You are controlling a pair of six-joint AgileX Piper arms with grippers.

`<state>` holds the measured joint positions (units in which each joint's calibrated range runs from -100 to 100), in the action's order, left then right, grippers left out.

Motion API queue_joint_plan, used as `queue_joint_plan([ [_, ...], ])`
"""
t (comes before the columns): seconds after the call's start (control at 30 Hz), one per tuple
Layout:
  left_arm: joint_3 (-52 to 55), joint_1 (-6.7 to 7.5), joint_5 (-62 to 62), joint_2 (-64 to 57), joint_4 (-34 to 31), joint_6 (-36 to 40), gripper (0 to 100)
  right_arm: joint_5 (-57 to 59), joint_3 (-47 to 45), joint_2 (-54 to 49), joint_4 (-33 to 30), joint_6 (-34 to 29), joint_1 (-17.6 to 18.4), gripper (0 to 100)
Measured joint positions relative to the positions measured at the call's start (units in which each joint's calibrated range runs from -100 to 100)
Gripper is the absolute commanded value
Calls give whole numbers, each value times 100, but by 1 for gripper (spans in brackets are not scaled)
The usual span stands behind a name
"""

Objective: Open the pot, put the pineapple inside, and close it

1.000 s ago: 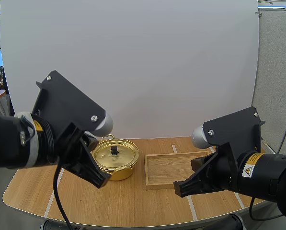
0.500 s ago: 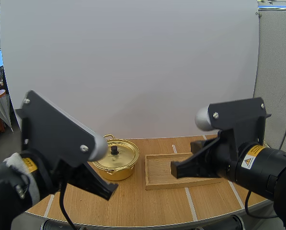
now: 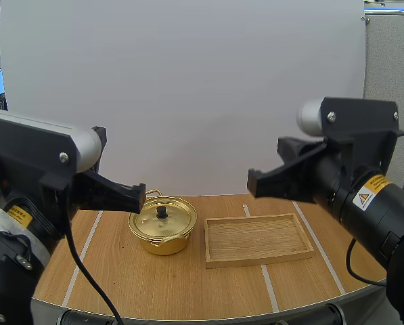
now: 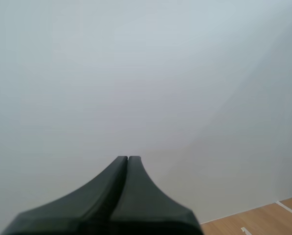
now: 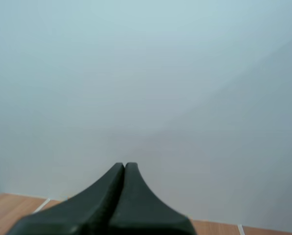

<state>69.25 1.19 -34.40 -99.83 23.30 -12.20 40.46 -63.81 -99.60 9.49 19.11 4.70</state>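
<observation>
A gold pot (image 3: 162,227) stands on the table left of centre, its lid on, with a black knob (image 3: 162,212) on top. My left gripper (image 3: 139,199) hangs in the air level with the pot's left rim and points forward. In the left wrist view it (image 4: 128,158) is shut on nothing, its fingers lying together as one dark wedge against the white wall. My right gripper (image 3: 254,183) is raised above the far edge of the wooden tray (image 3: 256,238). Its fingers (image 5: 124,165) are likewise pressed together and hold nothing.
The wooden tray lies empty just right of the pot. The wooden table (image 3: 188,288) has white tape lines, a rounded front edge and bare surface in front of the pot and tray. A white wall stands behind.
Both arms were already raised high. The grippers swung from pointing inward, towards each other, to pointing forward at the wall.
</observation>
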Motion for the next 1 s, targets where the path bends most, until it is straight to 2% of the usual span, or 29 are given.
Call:
queue_joint_plan([
  [0.2, 678, 0, 553, 0, 8, 0, 0, -1438, -1108, -10, 0, 0, 0, 0],
  [0.43, 1622, 0, 1238, 0, 8, 0, 0, -2034, -2425, 2, 0, 0, -48, 0],
  [0.67, 2779, 0, 2327, 11, 8, 0, 0, -3375, -3354, 2, 0, 0, -215, 0],
  [1.0, 3051, 0, 2594, 11, -179, -66, 0, -3195, -3619, 2, 0, 0, -219, 0],
])
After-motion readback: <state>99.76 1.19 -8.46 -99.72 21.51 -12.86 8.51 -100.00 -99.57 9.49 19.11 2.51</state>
